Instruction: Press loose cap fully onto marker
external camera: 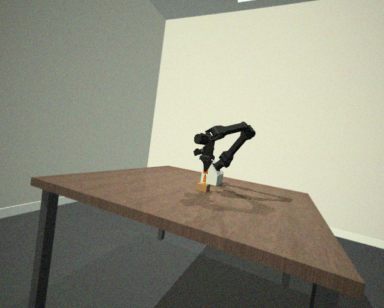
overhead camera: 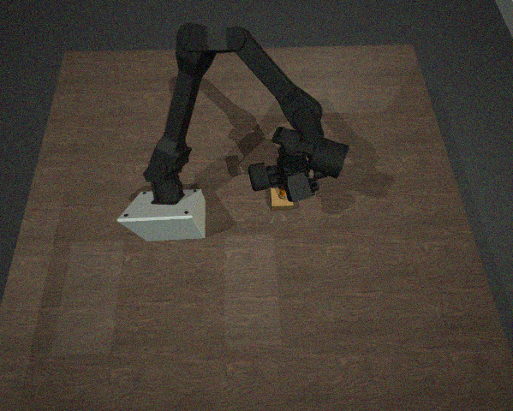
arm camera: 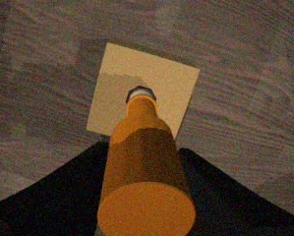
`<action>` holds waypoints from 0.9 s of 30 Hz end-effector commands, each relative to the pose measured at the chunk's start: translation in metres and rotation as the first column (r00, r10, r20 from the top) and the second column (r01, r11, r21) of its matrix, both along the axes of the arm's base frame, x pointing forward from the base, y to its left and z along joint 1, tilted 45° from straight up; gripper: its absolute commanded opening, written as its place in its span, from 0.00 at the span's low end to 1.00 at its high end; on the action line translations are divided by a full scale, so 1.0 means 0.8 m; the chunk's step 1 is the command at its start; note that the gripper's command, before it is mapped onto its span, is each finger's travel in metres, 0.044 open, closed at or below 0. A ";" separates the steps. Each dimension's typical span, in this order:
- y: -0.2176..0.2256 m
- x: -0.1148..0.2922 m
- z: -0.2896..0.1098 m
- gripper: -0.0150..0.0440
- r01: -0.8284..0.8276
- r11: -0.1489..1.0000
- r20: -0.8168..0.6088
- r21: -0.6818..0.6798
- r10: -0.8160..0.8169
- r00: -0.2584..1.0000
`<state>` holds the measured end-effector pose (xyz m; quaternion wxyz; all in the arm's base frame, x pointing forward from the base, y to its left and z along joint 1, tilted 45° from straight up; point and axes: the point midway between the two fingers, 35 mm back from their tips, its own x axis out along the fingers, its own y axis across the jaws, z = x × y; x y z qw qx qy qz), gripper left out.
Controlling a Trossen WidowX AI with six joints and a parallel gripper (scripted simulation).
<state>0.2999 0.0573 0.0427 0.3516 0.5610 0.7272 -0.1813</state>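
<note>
The orange cap [external camera: 205, 172] [arm camera: 147, 211] is held upright between the fingers of my gripper [external camera: 205, 170] [arm camera: 143, 155], which is shut on it. The orange marker [overhead camera: 282, 193] [external camera: 204, 179] [arm camera: 142, 107] stands upright in the tan holder block [overhead camera: 282, 204] [external camera: 203, 187] [arm camera: 173, 84]. In the exterior view the cap is right above the marker's narrow dark tip, nearly in line, with a very small gap or none. In the wrist view the cap hides part of the marker, so contact cannot be told. The top view hides the cap behind the gripper.
The wooden table [overhead camera: 247, 309] [external camera: 135, 199] carries the arm's white base [overhead camera: 176, 228] [external camera: 219, 179], left of the holder block in the top view. The arm arches over the table's back part. Arm shadows fall around the block.
</note>
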 end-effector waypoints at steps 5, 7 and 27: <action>0.010 -0.002 -0.011 0.25 0.005 1.000 -0.005 0.003 -0.005 1.000; 0.013 -0.003 -0.014 0.25 0.005 1.000 -0.005 0.003 -0.005 1.000; 0.039 -0.009 -0.039 0.25 0.004 1.000 -0.005 0.005 -0.004 1.000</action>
